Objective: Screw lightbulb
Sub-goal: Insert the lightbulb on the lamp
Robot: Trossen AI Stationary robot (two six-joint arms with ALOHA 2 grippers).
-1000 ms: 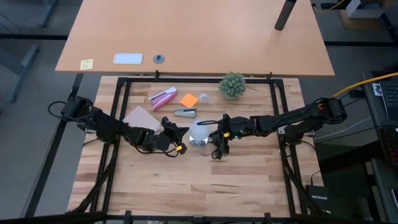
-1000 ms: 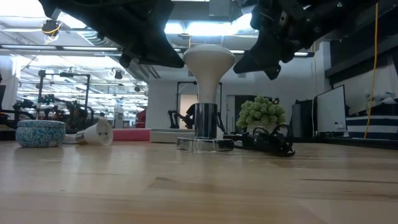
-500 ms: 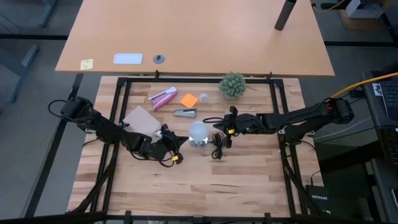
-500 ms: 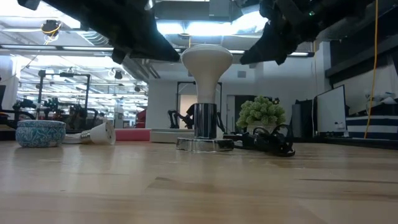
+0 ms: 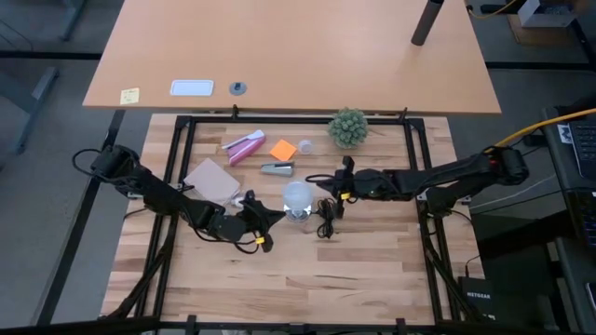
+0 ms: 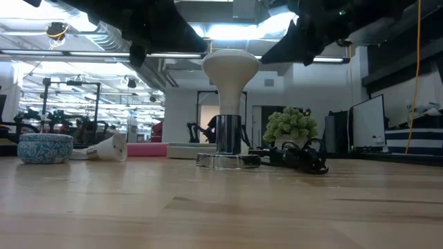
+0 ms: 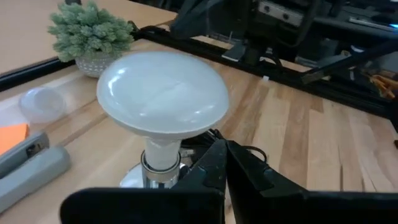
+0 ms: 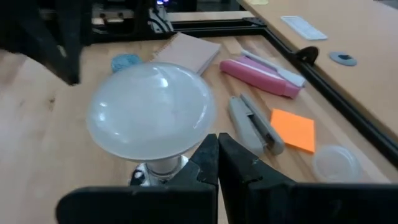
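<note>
The lightbulb (image 5: 297, 196) stands upright in the metal socket (image 6: 226, 159) near the middle of the table (image 5: 372, 270), dome up. The left gripper (image 5: 277, 213) sits just beside it on one side, jaws closed, holding nothing. The right gripper (image 5: 328, 187) sits opposite, jaws closed and empty.

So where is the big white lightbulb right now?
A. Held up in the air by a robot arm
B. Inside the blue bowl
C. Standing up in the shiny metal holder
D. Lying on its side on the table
C: the lightbulb stands upright with its neck in the shiny metal holder on the table, and no fingers are touching it.
</note>
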